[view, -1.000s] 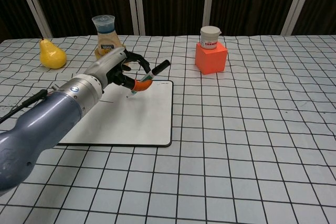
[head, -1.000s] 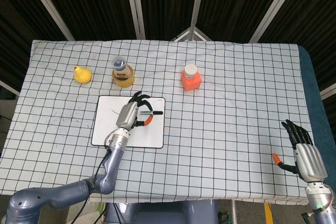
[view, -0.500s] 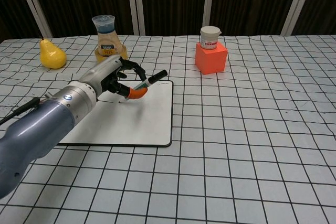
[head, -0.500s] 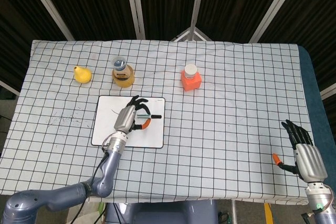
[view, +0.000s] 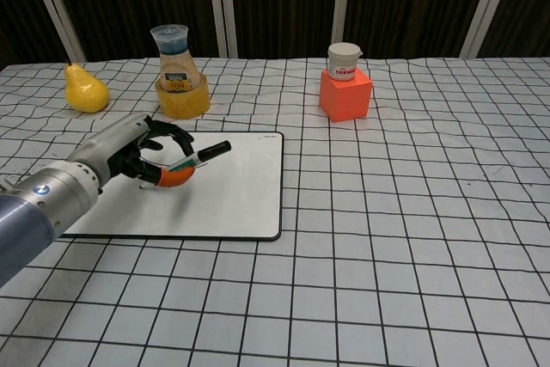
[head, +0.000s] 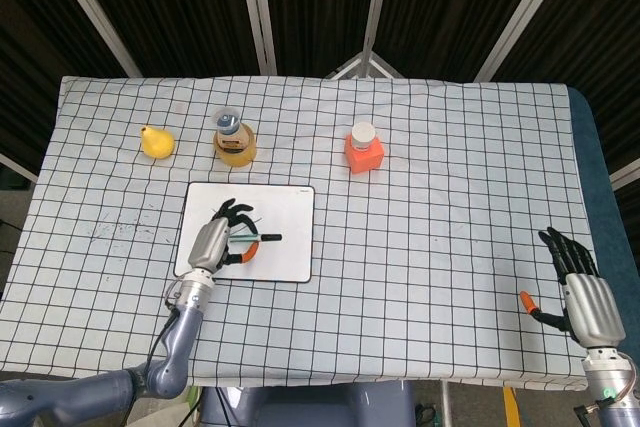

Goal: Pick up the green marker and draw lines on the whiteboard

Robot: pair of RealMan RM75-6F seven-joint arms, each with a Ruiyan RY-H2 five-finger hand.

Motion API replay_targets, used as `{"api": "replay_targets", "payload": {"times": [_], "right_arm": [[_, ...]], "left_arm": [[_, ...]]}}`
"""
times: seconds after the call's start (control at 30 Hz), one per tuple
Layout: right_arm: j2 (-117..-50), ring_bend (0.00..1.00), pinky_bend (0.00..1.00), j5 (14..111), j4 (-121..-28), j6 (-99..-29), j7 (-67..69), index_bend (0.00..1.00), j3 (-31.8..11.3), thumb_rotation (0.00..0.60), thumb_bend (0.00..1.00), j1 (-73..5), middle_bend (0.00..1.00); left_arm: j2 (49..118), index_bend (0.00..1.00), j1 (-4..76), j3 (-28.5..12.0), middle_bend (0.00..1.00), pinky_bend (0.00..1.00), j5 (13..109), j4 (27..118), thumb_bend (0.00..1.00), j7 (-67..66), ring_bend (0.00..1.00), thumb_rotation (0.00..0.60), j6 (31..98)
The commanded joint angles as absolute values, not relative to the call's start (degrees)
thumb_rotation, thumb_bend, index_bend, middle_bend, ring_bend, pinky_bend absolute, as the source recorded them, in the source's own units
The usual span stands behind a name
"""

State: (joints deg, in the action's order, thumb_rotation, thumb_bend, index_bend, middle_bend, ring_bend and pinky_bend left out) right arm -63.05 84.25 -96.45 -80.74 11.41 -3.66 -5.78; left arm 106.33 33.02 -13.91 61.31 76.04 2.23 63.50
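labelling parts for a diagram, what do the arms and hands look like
Left arm is a smooth grey-blue tube with a silver wrist cuff and a thin black cable. Both the left hand and right hand have silver backs, black fingers and an orange thumb tip.

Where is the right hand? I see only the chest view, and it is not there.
Observer: The right hand is by the table's right front corner; only the head view shows it.
Operator: Does it hold something?
Observer: No, it holds nothing, and its fingers are spread.
Operator: The arm hides the whiteboard's left edge from me. Where is the left hand over it?
Observer: From above, the left hand, holding the marker, is over the left half of the whiteboard.
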Motion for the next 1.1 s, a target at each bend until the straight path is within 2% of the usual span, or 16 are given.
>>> {"api": "replay_targets", "payload": {"times": [0.03, 0.27, 0.47, 0.6, 0.83, 1.1], "right_arm": [[-63.2, 0.00, 0.00, 84.3, -96.6, -80.9, 11.1, 0.00, -3.6, 0.600, 0.32, -5.7, 0.00], [-63.4, 0.00, 0.00, 84.2, -96.7, -81.2, 10.7, 0.00, -3.7, 0.600, 0.32, -5.5, 0.00], [-63.3, 0.00, 0.00, 84.0, -96.8, -81.1, 10.8, 0.00, -3.7, 0.600, 0.32, -5.5, 0.00], [-63.4, 0.00, 0.00, 84.1, -96.8, -81.0, 10.5, 0.00, -3.6, 0.600, 0.32, -5.5, 0.00], [-63.4, 0.00, 0.00, 83.9, -96.9, -80.8, 10.2, 0.00, -3.6, 0.600, 0.32, -5.6, 0.00], [-63.3, 0.00, 0.00, 83.7, -97.0, -80.6, 10.0, 0.00, -3.5, 0.600, 0.32, -5.6, 0.00]], "left_arm": [[102.0, 0.67, 29.6, -11.5, 0.20, 0.12, 62.4, 81.6, 0.57, 2.9, 0.04, 0.600, 65.7], [95.6, 0.67, 26.4, -10.9, 0.20, 0.12, 70.2, 92.5, 0.57, 7.4, 0.04, 0.600, 71.3], [91.2, 0.67, 25.4, -11.6, 0.20, 0.12, 74.4, 96.7, 0.57, 7.1, 0.04, 0.600, 74.5], [88.6, 0.67, 26.0, -12.2, 0.20, 0.12, 75.6, 94.9, 0.57, 3.2, 0.04, 0.600, 74.8], [85.2, 0.67, 28.3, -12.4, 0.20, 0.12, 74.0, 88.7, 0.55, -12.6, 0.04, 0.600, 72.5], [86.8, 0.67, 29.4, -11.0, 0.19, 0.11, 70.5, 81.6, 0.50, -23.5, 0.04, 0.600, 70.3]]}}
